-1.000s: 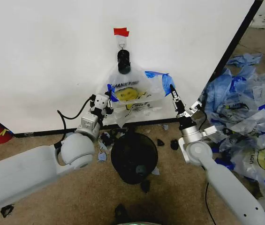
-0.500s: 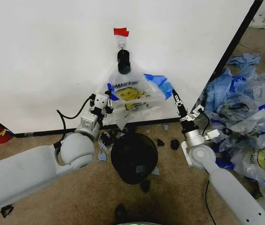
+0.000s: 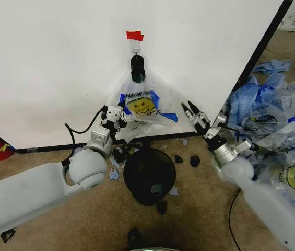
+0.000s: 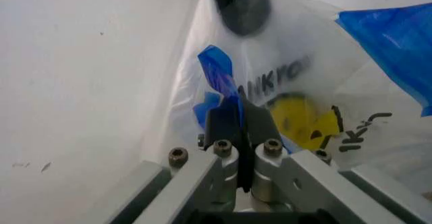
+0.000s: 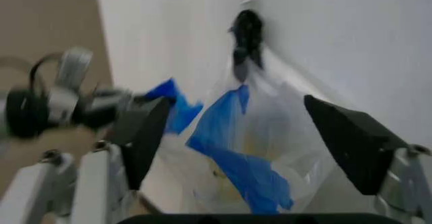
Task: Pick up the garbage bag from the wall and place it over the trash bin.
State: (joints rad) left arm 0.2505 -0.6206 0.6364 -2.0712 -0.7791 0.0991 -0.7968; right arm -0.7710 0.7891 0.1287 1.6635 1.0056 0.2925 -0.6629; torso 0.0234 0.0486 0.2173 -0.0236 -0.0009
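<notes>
The garbage bag [image 3: 143, 107] hangs on the wall [image 3: 48, 63] from a hook [image 3: 135, 50] under a strip of red tape [image 3: 134, 35], directly above the black trash bin [image 3: 149, 175] on the floor. The left gripper [image 3: 119, 120] is at the bag's lower left corner, its fingers [image 4: 233, 125] clamped together on the bag's blue-edged plastic. The right gripper [image 3: 193, 111] is just beside the bag's right edge, its fingers spread apart and holding nothing.
</notes>
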